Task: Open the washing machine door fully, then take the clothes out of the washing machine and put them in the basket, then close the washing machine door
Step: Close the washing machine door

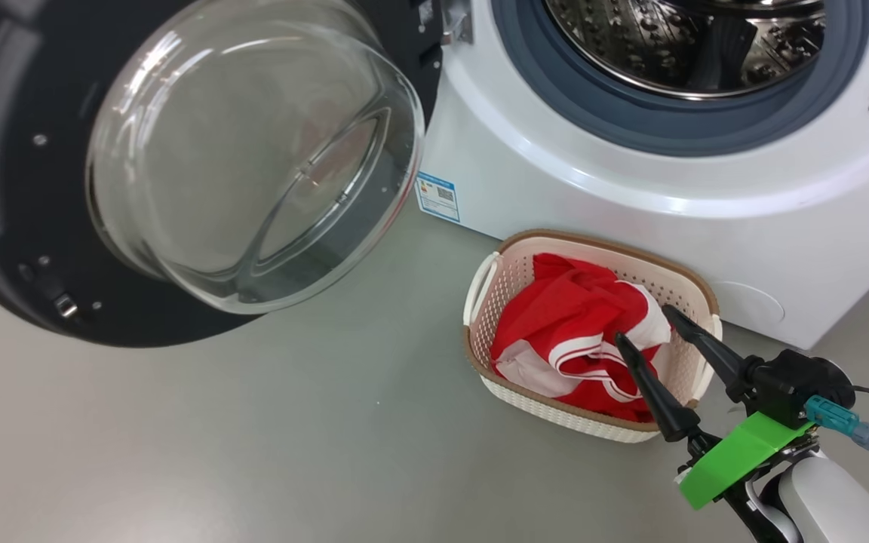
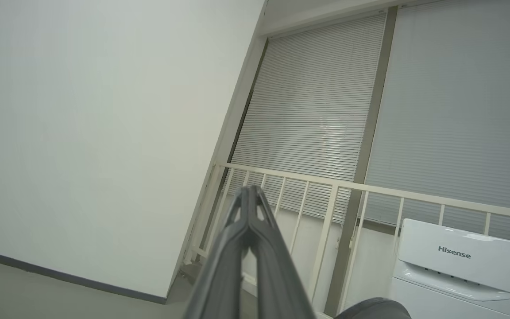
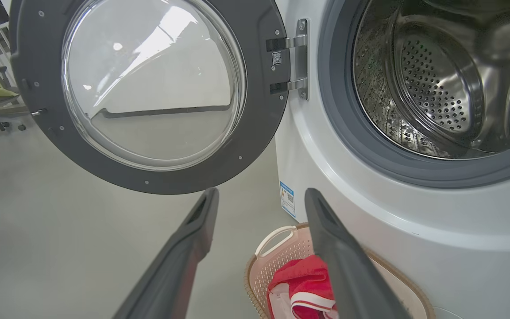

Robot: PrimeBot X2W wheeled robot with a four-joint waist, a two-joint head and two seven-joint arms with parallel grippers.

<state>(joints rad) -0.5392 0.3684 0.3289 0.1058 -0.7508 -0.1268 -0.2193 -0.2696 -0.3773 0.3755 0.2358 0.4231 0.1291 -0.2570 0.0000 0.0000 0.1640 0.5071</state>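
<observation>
head view: shows the door (image 1: 253, 151) swung wide at upper left, its black rim cut by the frame's left and top edges, its glass bowl bulging toward the camera, its lower edge hanging clear above the floor (image 1: 253, 437). puts the washing machine (image 1: 631, 196) at upper right, mouth open, with a grey ring (image 1: 631, 124) round a drum (image 1: 691, 38) of bare perforated steel. finds the basket (image 1: 600, 253) on the floor close to the machine's lower front; cannot tell whether touching. has the clothes (image 1: 570, 317) heaped inside it, red with white stripes, up to about rim height. leaves a broad bare stretch of floor left of the basket and under the door. places the right tool (image 1: 643, 323) at lower right, over the basket's near right corner, fingers spread wide, gripping nothing; cannot tell whether the tips brush the cloth.

right wrist view: looks between the two spread fingers toward the machine's left front corner, with a hinge (image 3: 297, 57) carrying the door there, a blue label (image 3: 287, 199) lower on that corner, and a basket handle and a fold of clothes beside the right finger.

left wrist view: shows the left tool (image 2: 249, 190) pinched fully together, nothing between the fingers, aimed at a pale wall (image 2: 82, 110), a cream railing (image 2: 326, 181) and window blinds (image 2: 312, 102), with the machine's top at lower right.
</observation>
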